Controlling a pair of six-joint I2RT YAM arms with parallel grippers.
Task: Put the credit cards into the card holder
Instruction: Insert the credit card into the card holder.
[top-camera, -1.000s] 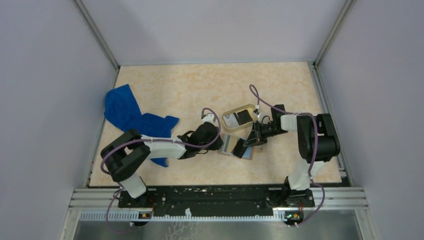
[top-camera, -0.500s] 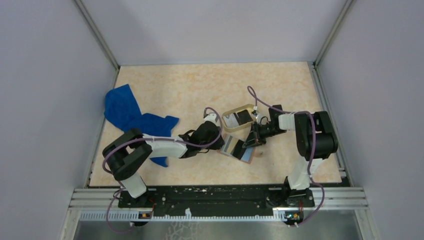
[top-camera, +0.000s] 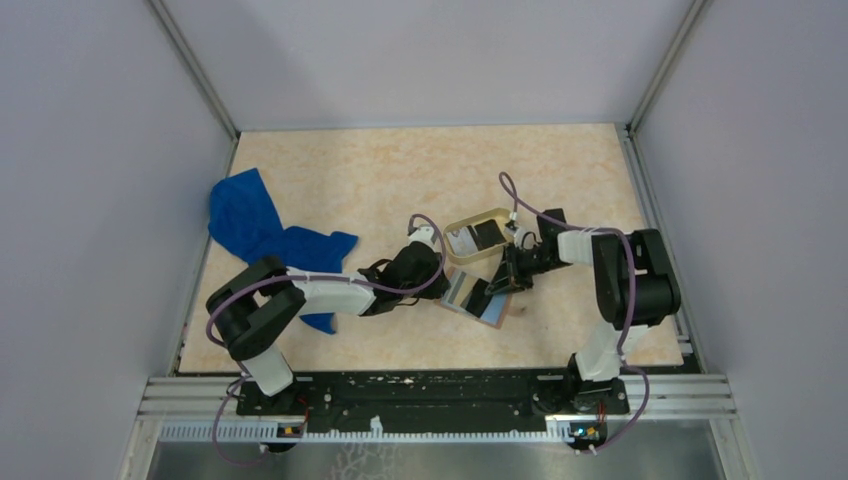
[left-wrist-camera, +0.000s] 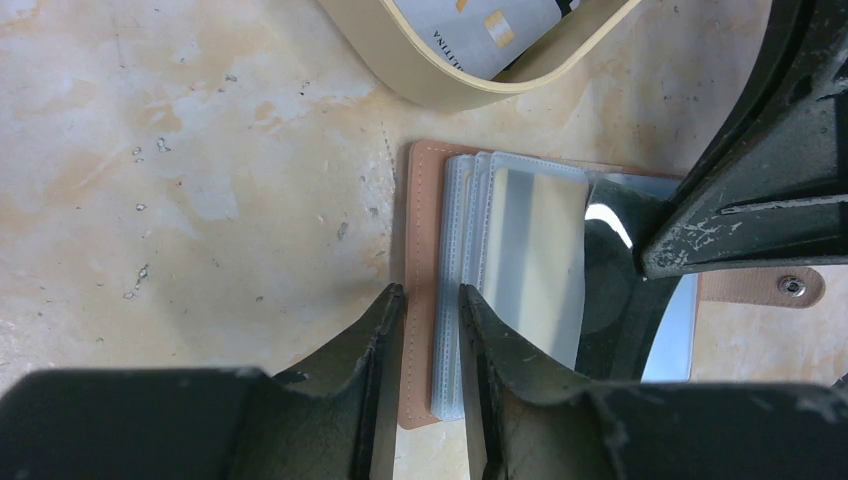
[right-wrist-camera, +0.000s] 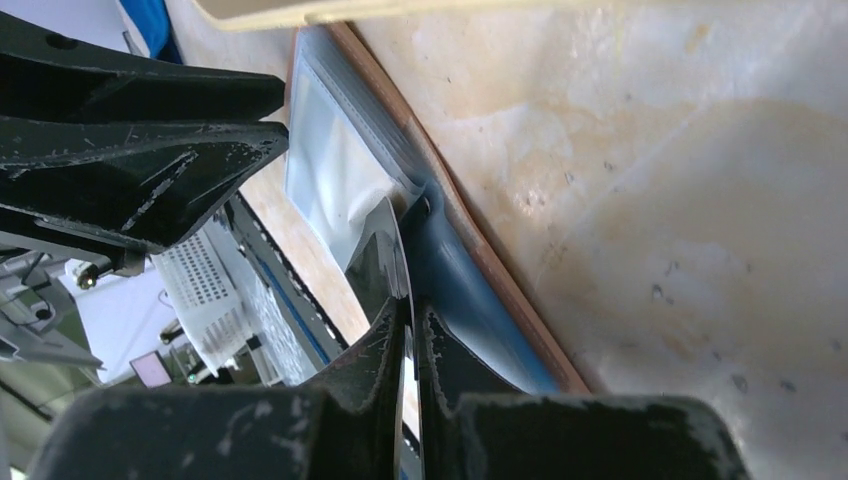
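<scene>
While the left gripper (left-wrist-camera: 428, 330) stands part open over the card holder's salmon edge at lower centre, the right gripper (right-wrist-camera: 408, 335), nearly closed, holds the black card (right-wrist-camera: 385, 250) edge-on against the holder's clear sleeves, just below the tan tray (left-wrist-camera: 430, 88).

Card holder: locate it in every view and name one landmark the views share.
Top external: card holder at centre, just below the tan tray.
Left wrist: centre, salmon edge under the part-open left gripper.
Right wrist: left of centre, behind the black card in the right gripper.
Shared landmark: the tray rim.
</scene>
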